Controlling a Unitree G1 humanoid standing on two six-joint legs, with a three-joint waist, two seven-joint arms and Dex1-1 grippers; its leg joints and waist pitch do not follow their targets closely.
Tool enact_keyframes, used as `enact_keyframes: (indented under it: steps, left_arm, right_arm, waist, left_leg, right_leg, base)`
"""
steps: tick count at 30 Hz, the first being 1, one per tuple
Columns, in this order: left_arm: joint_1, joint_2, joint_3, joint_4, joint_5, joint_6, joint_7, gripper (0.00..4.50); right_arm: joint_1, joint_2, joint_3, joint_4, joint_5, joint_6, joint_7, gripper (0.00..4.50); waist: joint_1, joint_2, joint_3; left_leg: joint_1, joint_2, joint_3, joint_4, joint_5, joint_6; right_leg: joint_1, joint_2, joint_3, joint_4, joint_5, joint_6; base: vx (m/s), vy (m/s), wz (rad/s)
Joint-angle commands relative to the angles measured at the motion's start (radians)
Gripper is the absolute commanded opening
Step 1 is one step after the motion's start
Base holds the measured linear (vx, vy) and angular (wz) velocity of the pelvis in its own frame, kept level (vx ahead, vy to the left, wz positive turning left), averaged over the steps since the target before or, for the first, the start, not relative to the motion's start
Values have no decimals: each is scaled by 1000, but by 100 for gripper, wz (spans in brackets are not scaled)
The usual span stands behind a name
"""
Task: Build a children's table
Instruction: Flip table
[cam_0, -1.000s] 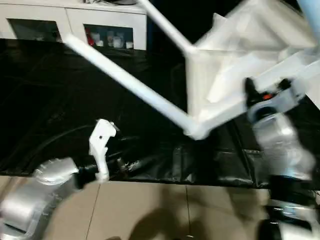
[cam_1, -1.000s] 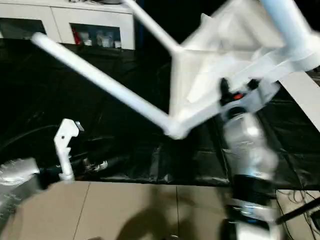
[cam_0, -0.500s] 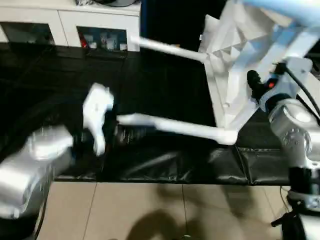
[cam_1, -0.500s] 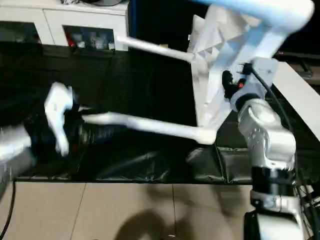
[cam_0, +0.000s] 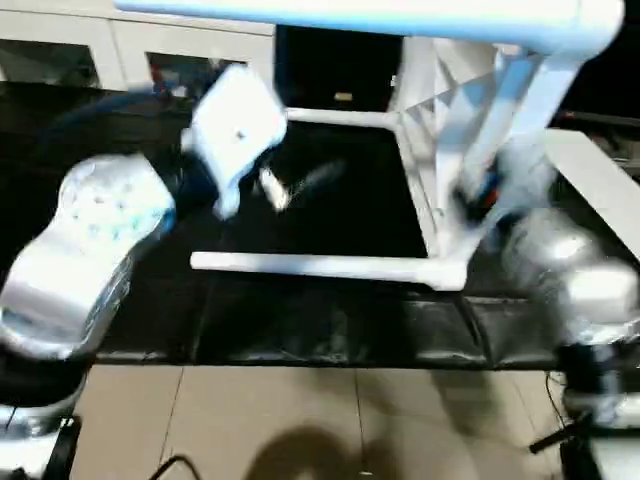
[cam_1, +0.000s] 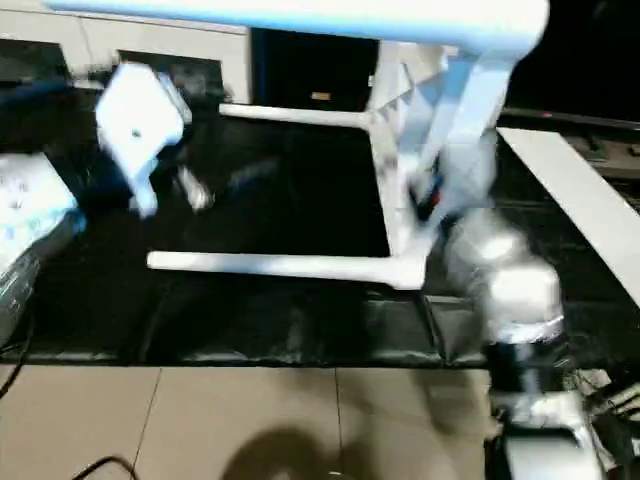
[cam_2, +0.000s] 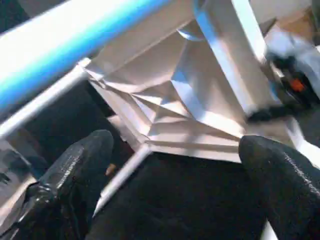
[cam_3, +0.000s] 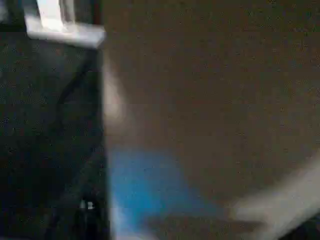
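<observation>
The children's table lies on its side on a black sheet (cam_0: 330, 320). Its white ribbed tabletop (cam_0: 440, 110) stands on edge, and its legs point level to the left. One leg (cam_0: 320, 266) runs low along the sheet, another (cam_0: 340, 118) lies farther back, and a third (cam_0: 350, 15) crosses the top, tinted blue. My left gripper (cam_2: 177, 145) is open, with the ribbed underside and a corner socket ahead between its black fingers (cam_2: 85, 160). The left arm's white wrist piece (cam_0: 237, 125) hangs raised left of the legs. My right gripper (cam_0: 482, 195) sits blurred at the tabletop's near edge.
A white cabinet with glass doors (cam_0: 60, 50) stands at the back left. A flat white panel (cam_0: 595, 190) lies on the right. The black sheet ends at a front edge, with tan floor tiles (cam_0: 300, 420) below it.
The table has swung from a tilt to lying with its legs level. My left arm rose from low in front to beside the legs. The right arm turned at the tabletop's edge.
</observation>
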Motion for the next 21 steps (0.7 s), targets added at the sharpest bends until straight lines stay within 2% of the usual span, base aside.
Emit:
enact_keyframes:
  steps: [1,2,3,4,6,8,9,10,11,13,15,16,19,21]
  left_arm:
    - [-21,11,-21,6,52,-51,9,450]
    - [-23,16,-25,7,63,-64,9,450]
    - [-27,26,-34,13,85,-90,6,450]
    - [-37,42,-49,28,131,-143,3,450]
    - [-41,45,-52,35,146,-161,3,450]
    - [-78,40,-42,79,187,-218,37,450]
    - [-78,40,-42,79,187,-218,37,450]
    - [-105,35,-34,105,207,-239,59,450]
    - [-109,33,-34,112,211,-244,64,450]
    - [-127,26,-35,149,242,-277,87,450]
    - [-135,31,-36,180,275,-318,108,450]
    - [-141,33,-34,205,300,-356,122,450]
    - [-151,33,-31,230,318,-380,136,450]
    - [-173,43,-38,276,349,-418,146,450]
  right_arm:
    - [1,8,-2,24,-22,-76,-5,336]
    - [3,14,-2,30,-24,-91,-4,345]
    - [2,30,-11,50,-30,-107,-20,345]
    - [1,53,-18,92,-40,-160,-31,345]
    - [1,58,-19,104,-43,-175,-32,345]
    - [-10,68,-22,153,-53,-246,-33,345]
    - [-10,68,-22,153,-53,-246,-33,345]
    - [-16,70,-28,180,-58,-283,-27,345]
    - [-16,69,-28,185,-62,-288,-28,329]
    - [-20,66,-29,214,-76,-315,-30,329]
    - [-21,74,-40,225,-76,-336,-38,301]
    - [-24,80,-47,239,-77,-361,-39,294]
    - [-28,81,-47,255,-81,-381,-40,270]
    - [-38,81,-43,280,-89,-408,-38,250]
  waist:
    - [5,23,-64]
    - [2,16,-63]
    - [4,24,-62]
    - [3,24,-62]
    - [1,23,-61]
    - [3,25,-61]
    - [3,26,-61]
    - [4,26,-61]
    - [3,25,-60]
    - [4,24,-60]
    - [5,24,-59]
    - [6,25,-61]
    - [6,26,-62]
    - [8,24,-63]
  left_leg:
    - [-1,44,-17,-64,-138,-58]
    - [-3,46,-17,-65,-139,-55]
    - [0,46,-17,-65,-144,-55]
    - [-1,47,-17,-66,-147,-55]
    - [-1,46,-16,-67,-158,-57]
    - [1,48,-16,-66,-166,-62]
    - [2,47,-16,-66,-170,-63]
    - [3,48,-16,-66,-177,-66]
    - [3,48,-15,-66,-183,-65]
    - [3,48,-15,-65,-192,-64]
    - [2,47,-15,-65,-198,-61]
    - [3,47,-16,-64,-195,-61]
    - [3,50,-16,-65,-185,-60]
    - [3,49,-15,-65,-177,-55]
  right_leg:
    - [57,-67,63,-68,-255,-87]
    - [56,-66,63,-69,-235,-92]
    - [56,-65,63,-67,-231,-100]
    - [55,-65,63,-67,-226,-104]
    - [55,-65,62,-69,-242,-107]
    - [55,-65,64,-69,-235,-112]
    - [53,-65,63,-70,-238,-113]
    - [55,-64,64,-68,-238,-117]
    - [54,-63,63,-70,-244,-115]
    - [54,-64,63,-73,-263,-110]
    - [54,-64,62,-75,-285,-102]
    - [54,-65,62,-74,-284,-101]
    - [53,-63,62,-70,-256,-111]
    - [53,-63,62,-69,-234,-121]
  base:
    - [0,0,0]
    - [0,0,0]
    - [0,0,0]
    - [0,0,0]
    - [0,0,0]
    - [0,0,0]
    - [0,0,0]
    - [0,0,0]
    - [0,0,0]
    - [0,0,0]
    - [0,0,0]
    - [0,0,0]
    - [0,0,0]
    - [0,0,0]
